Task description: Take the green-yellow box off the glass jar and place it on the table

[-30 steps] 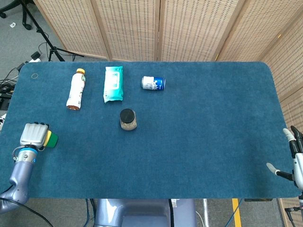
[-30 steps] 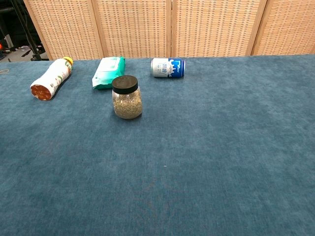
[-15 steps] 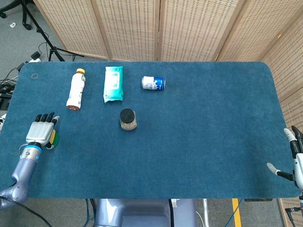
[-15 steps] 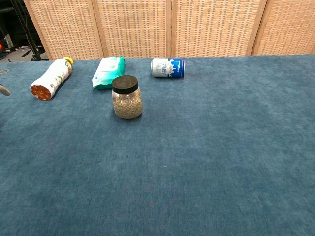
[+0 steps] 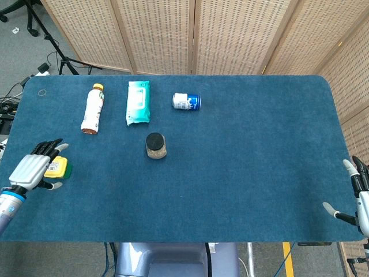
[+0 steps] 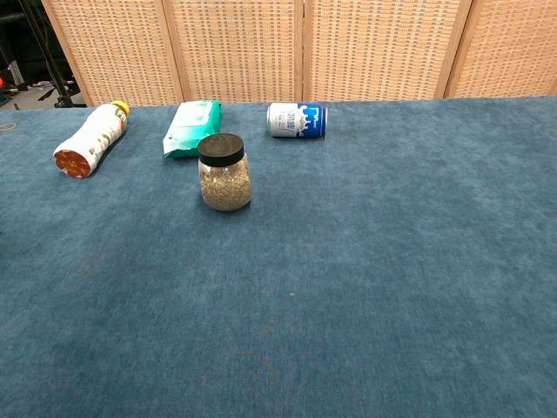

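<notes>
The green-yellow box (image 5: 59, 168) lies flat on the blue table (image 5: 242, 167) near its left edge, seen only in the head view. My left hand (image 5: 31, 168) hovers just left of the box with its fingers spread, holding nothing. The glass jar (image 5: 155, 145) with a black lid stands upright mid-table with nothing on top of it; the glass jar (image 6: 224, 172) also shows in the chest view. My right hand (image 5: 356, 193) sits at the table's right edge, fingers apart and empty.
Along the far side lie a yellow-capped bottle (image 5: 92, 109), a teal wipes pack (image 5: 138, 102) and a blue-white can (image 5: 187, 101). The bottle (image 6: 90, 139), wipes pack (image 6: 192, 127) and can (image 6: 296, 119) also show in the chest view. Wicker screens stand behind the table.
My left hand opened from a closed grip over the box, let it go on the table, and drew back to the left and toward me. The right hand barely shifted.
</notes>
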You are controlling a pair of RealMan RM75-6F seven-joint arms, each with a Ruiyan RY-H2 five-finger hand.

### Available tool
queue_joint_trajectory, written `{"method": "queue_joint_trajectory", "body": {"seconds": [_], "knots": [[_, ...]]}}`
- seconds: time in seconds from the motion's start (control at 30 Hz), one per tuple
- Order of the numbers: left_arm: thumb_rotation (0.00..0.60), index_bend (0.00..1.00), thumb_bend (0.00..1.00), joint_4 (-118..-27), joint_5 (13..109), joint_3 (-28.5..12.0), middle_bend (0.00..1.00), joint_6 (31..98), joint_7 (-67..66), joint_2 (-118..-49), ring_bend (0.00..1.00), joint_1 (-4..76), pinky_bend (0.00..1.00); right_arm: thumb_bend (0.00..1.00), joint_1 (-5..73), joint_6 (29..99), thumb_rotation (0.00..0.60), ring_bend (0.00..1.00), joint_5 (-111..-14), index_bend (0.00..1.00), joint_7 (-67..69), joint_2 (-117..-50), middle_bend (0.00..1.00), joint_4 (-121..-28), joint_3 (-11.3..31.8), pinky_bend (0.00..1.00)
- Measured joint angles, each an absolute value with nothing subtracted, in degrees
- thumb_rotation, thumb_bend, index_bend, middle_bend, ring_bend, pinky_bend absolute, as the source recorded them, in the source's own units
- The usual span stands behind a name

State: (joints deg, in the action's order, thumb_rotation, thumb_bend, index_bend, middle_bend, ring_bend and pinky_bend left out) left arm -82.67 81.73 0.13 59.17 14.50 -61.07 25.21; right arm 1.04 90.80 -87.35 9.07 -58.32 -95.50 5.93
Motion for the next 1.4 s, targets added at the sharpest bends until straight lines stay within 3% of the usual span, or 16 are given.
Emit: {"method": "queue_joint_trajectory", "body": {"seconds": [0.2, 0.37, 0.57, 0.7, 0.93, 1.17, 1.4], "knots": [[0.6, 0.19, 0.0, -66.15, 86.73, 1.6, 0.03, 61.73, 30.63, -66.9, 0.0, 23.71, 0.04, 0.0, 0.9, 91.05, 0.6, 0.0, -87.44, 0.0, 8.41, -58.49, 0.0, -95.71, 5.76, 0.0], [0.6, 0.2, 0.0, -58.6, 90.4, 3.1, 0.05, 62.88, 37.72, -71.15, 0.03, 23.4, 0.07, 0.0, 1.07, 90.69, 0.6, 0.0, -87.09, 0.0, 7.96, -58.66, 0.0, -95.71, 5.85, 0.0], [0.6, 0.23, 0.0, -57.07, 91.29, 3.86, 0.08, 61.83, 38.86, -72.56, 0.06, 24.4, 0.09, 0.0, 1.28, 90.22, 0.6, 0.0, -86.58, 0.0, 7.71, -58.81, 0.0, -95.64, 5.97, 0.0], [0.6, 0.33, 0.0, -56.09, 90.64, 3.58, 0.21, 60.77, 38.45, -73.39, 0.17, 24.93, 0.19, 0.0, 1.41, 89.88, 0.6, 0.0, -86.22, 0.0, 7.61, -58.93, 0.0, -95.5, 6.03, 0.0], [0.6, 0.38, 0.01, -54.26, 89.0, 3.03, 0.26, 57.23, 36.71, -75.1, 0.2, 26.24, 0.23, 0.0, 1.61, 89.54, 0.6, 0.0, -86.02, 0.0, 7.18, -59.17, 0.0, -95.5, 6.09, 0.0], [0.6, 0.42, 0.07, -52.38, 87.96, 2.51, 0.3, 55.62, 35.29, -77.02, 0.23, 27.19, 0.25, 0.0, 1.83, 89.06, 0.6, 0.0, -85.62, 0.0, 6.91, -59.33, 0.0, -95.55, 6.14, 0.0], [0.6, 0.6, 0.19, -52.05, 87.51, 2.16, 0.43, 56.49, 36.82, -77.38, 0.35, 26.92, 0.38, 0.0, 1.97, 88.85, 0.6, 0.0, -85.42, 0.0, 6.72, -59.5, 0.0, -95.6, 6.2, 0.0]]}}
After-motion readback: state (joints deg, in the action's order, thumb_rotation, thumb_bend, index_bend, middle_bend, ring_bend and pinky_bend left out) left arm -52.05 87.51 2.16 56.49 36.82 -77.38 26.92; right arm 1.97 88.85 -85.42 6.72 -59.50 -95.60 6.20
